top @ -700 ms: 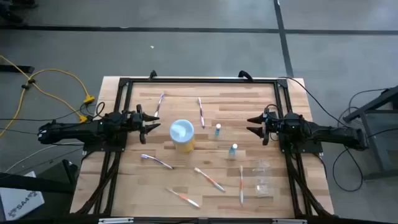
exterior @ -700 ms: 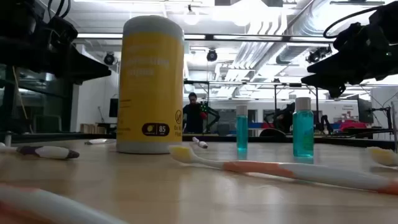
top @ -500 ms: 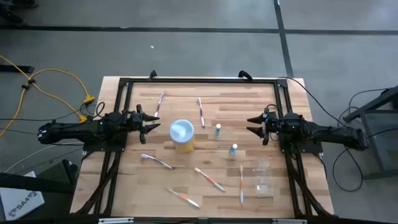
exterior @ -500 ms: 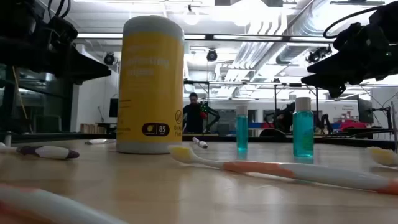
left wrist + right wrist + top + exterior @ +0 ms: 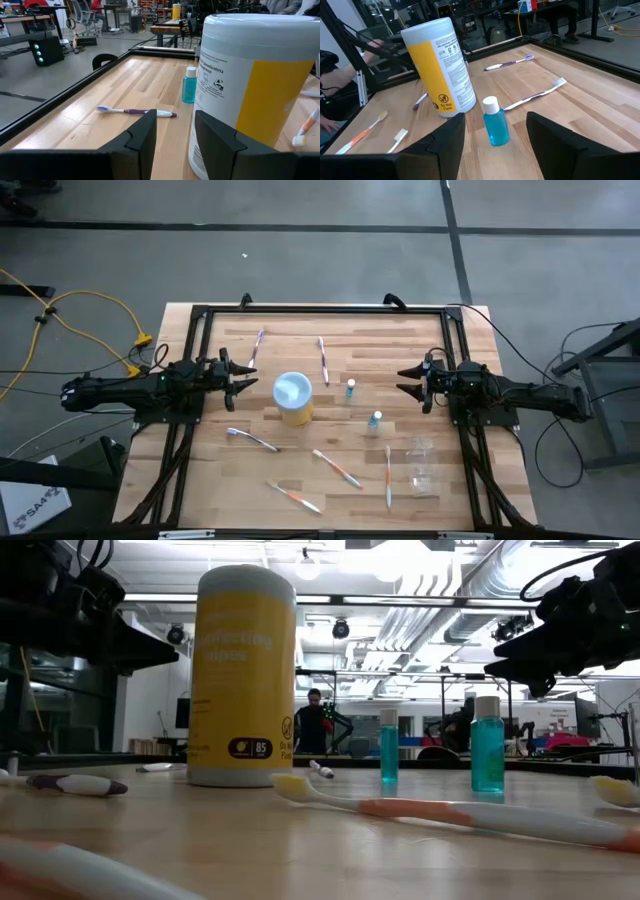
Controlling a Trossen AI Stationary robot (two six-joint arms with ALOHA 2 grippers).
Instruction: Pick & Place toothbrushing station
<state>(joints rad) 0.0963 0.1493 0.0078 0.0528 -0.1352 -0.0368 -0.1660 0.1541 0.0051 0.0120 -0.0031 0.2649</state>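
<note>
Nothing has budged on my feed over the last moment, so the job basically hasn't kicked off. The clear holder cups sit near the right edge of the table, and the toothbrushes are loose all over: two purple ones near the far edge, a third purple one and three orange ones toward the near side. The two teal bottles stand mid-table, just right of a yellow wipes canister that isn't part of the set. My left gripper hovers just left of that canister, fingers spread, holding nothing. The right gripper hangs near the bottles, also open and empty. Everything matches the earlier frames, so I figure the first grab is still ahead.
</note>
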